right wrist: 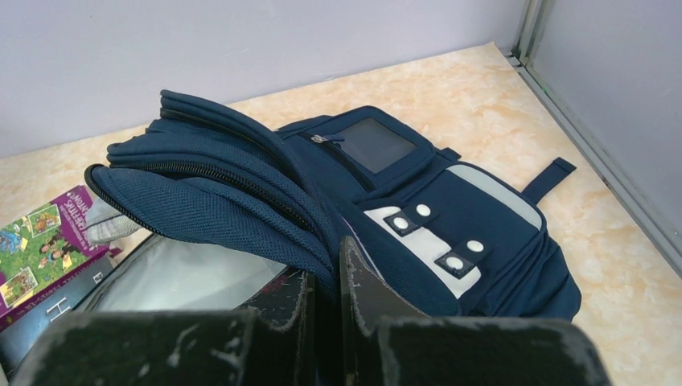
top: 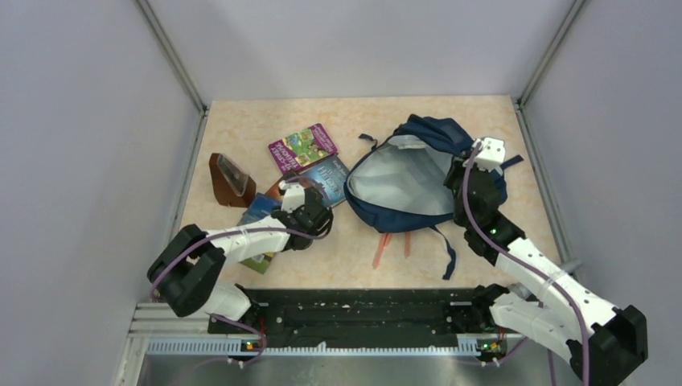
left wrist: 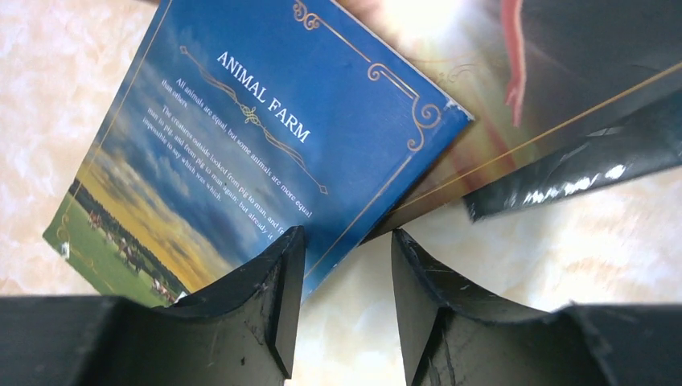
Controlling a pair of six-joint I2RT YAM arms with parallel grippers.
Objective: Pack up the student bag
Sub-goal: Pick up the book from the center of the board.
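Only the left wrist view showed the title on the book [left wrist: 265, 121] (Animal Farm), beside the left gripper [left wrist: 342, 273], jaws parted. The bag [top: 402, 173] lay at the desk's [top: 346, 257] far right, pinched in the right gripper [right wrist: 326, 272].

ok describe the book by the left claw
Left of the open bag lie some books. The book nearest the arms, at the left claw, is it. Unlike the purple one and the dark one, its cover is blue, reading Animal Farm.
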